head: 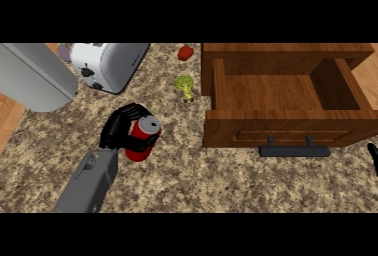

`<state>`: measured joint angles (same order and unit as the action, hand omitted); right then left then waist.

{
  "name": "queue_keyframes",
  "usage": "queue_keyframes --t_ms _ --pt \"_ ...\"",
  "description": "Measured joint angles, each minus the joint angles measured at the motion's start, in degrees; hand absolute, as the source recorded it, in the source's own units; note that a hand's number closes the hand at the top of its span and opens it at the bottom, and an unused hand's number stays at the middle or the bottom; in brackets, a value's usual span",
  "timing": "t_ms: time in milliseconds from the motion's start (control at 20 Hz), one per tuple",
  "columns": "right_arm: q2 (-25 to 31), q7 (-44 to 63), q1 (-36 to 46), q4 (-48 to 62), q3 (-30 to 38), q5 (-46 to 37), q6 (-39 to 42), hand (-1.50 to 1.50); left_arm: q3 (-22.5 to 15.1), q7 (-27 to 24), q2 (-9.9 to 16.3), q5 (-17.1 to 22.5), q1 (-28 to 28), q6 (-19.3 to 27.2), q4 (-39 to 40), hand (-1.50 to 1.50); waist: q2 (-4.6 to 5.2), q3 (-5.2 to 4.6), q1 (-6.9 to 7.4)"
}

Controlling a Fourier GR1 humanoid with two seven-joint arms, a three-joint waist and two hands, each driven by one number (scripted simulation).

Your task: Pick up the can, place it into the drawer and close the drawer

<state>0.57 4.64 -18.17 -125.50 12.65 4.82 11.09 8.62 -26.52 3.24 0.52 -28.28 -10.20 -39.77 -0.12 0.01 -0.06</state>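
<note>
A robot's left hand (124, 127) curls round a red can (142, 139) at centre-left of the frame, above the speckled stone tabletop (221, 185). The black fingers wrap the can's left side and the can tilts, its grey top pointing toward the upper right. Whether its base touches the tabletop cannot be told from this view. The grey forearm enters from the lower left.

At the upper right, a wooden drawer (284, 122) stands pulled open, its bare inner floor showing and its black handle (294, 150) jutting toward the lower edge. The can sits well apart from the drawer, to the left of its front panel.

Only a sliver of the right hand (373, 157) shows at the right edge, just beside the drawer's front corner; how its fingers stand cannot be told.

Other items line the top of the frame: a white toaster (111, 62) at the upper left, a grey rounded appliance (33, 75) beside it, a red fruit (185, 52) and a yellow-green vegetable (184, 87) between the toaster and the drawer.

The picking-up step appears to be in hand, with the grasp made and the placing and closing not yet done. The next move probably calls for carrying the can rightward and over the drawer's front wall, high enough to clear it, before setting it inside.
</note>
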Motion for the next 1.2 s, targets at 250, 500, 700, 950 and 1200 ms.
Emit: queue_keyframes --t_ms 250,500,700,950,1200 --pt "0.2 -0.2 0.2 0.5 0.3 0.0 -0.2 -1.50 4.4 0.2 2.2 2.8 3.9 4.8 -4.5 1.50 -0.05 0.01 0.38" --pt "0.2 0.0 0.3 0.1 0.7 0.3 -0.1 -1.50 2.2 7.4 0.7 3.8 8.8 8.2 -18.4 1.50 -0.09 0.03 0.35" --pt "-0.1 -0.3 -1.1 -0.9 0.6 0.7 0.0 -1.50 -1.0 13.3 -0.8 2.8 9.9 10.7 -27.0 1.50 -0.08 0.02 0.16" --pt "0.2 -0.6 -1.0 -1.1 1.0 1.0 0.1 -1.50 -5.0 21.2 -1.8 0.8 8.4 13.7 -36.8 1.50 -0.08 0.02 0.02" --pt "1.5 0.7 0.7 -0.2 3.4 2.9 0.4 -1.50 -10.1 28.9 -2.8 -0.2 3.1 18.9 -40.7 1.50 0.00 0.01 -0.17"
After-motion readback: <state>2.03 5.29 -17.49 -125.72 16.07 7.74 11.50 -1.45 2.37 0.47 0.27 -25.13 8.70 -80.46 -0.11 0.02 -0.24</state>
